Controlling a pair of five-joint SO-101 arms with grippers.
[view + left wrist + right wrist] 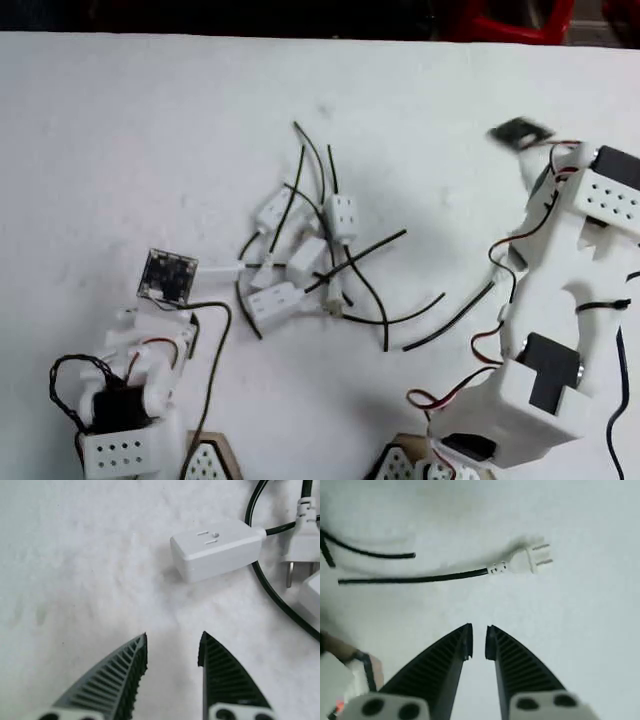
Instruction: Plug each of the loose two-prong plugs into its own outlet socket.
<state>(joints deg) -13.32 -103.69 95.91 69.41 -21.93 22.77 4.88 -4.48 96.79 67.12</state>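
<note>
White table. Mid-table, a tangle of white socket blocks, plugs and black cords, pieces touching and crossing. Left arm at the near-left corner, just short of the tangle; right arm along the right side, well apart from it. Ahead of left gripper: one outlet socket flat on the table, slotted face up, black cord leaving one end. Just beside it, a white plug, metal prongs bare, seated in nothing. Left jaws released, clear gap between the tips, nothing gripped, over bare table and apart from the socket. Ahead of right gripper: a loose two-prong plug flat on the table, prongs pointing away from its cord, cord trailing straight off across the surface. Right jaws parted by a narrow slit, empty, short of the plug and not touching it.
</note>
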